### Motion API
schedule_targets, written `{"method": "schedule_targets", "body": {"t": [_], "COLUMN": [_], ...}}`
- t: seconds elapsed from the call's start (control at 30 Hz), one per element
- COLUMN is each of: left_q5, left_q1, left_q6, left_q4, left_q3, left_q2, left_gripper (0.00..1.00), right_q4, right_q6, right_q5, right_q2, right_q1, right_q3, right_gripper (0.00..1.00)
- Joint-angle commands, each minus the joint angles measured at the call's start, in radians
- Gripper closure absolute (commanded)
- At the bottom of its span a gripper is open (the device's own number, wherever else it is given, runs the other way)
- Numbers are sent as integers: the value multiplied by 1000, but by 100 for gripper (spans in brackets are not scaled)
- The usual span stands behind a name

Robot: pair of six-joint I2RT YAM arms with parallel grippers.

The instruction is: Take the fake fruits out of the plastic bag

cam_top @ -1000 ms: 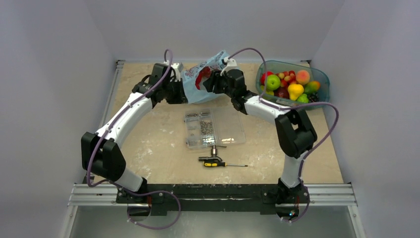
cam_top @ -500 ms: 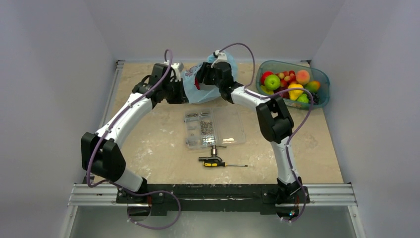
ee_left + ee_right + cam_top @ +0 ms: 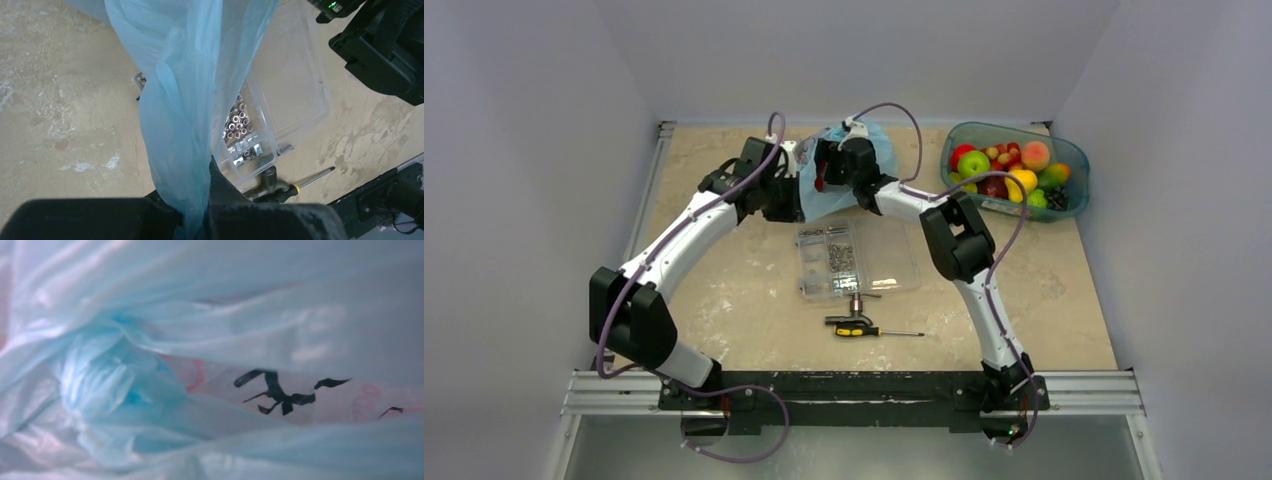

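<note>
At the far middle of the table (image 3: 724, 300), one plastic bag (image 3: 822, 203) is hanging between the two arms. One left gripper (image 3: 197, 202) is pinching a twisted rope of the blue film, its jaws pressed tight together on it, and the rest of the bag is fanning out beyond the fingertips. One right gripper (image 3: 829, 172) is sitting against the bag's upper part. Its wrist camera is showing nothing but pale blue film with dark and pink print, so I cannot tell how wide its jaws are standing or whether they are holding anything. A red patch is showing beside it, though whether that is fruit or print is unclear.

One teal tub (image 3: 1069, 150) is standing at the far right, well apart from the bag, and is holding a heap of fake fruits (image 3: 1009, 172): one green apple (image 3: 974, 165), one yellow pear (image 3: 1022, 181), one peach (image 3: 1035, 154), plus red and dark pieces too crowded to count.

One clear compartment box (image 3: 884, 262) is lying near the bag, carrying screws (image 3: 839, 258) in its left cells. One screwdriver (image 3: 864, 329) is lying just beside its near edge.
</note>
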Motion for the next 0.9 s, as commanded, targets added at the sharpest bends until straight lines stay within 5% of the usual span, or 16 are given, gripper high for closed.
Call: {"method": "schedule_targets", "body": {"t": [0.0, 0.4, 0.57, 0.87], "left_q5": [-8, -35, 35, 79], "left_q1": [-1, 1, 37, 82], "left_q6": [47, 116, 99, 85], "left_q4": [-73, -100, -106, -103], "left_q3": [-21, -31, -14, -22], "left_q2": [-53, -9, 11, 8], "left_gripper": [100, 100, 100, 100], "right_q4": [30, -91, -284, -131], "right_q6": [58, 48, 87, 19], "right_q5": [13, 92, 117, -120], "right_q2": [48, 146, 232, 66], "right_q1": [6, 60, 63, 64], "right_q3": [52, 203, 391, 123], "right_gripper": [10, 5, 5, 2]}}
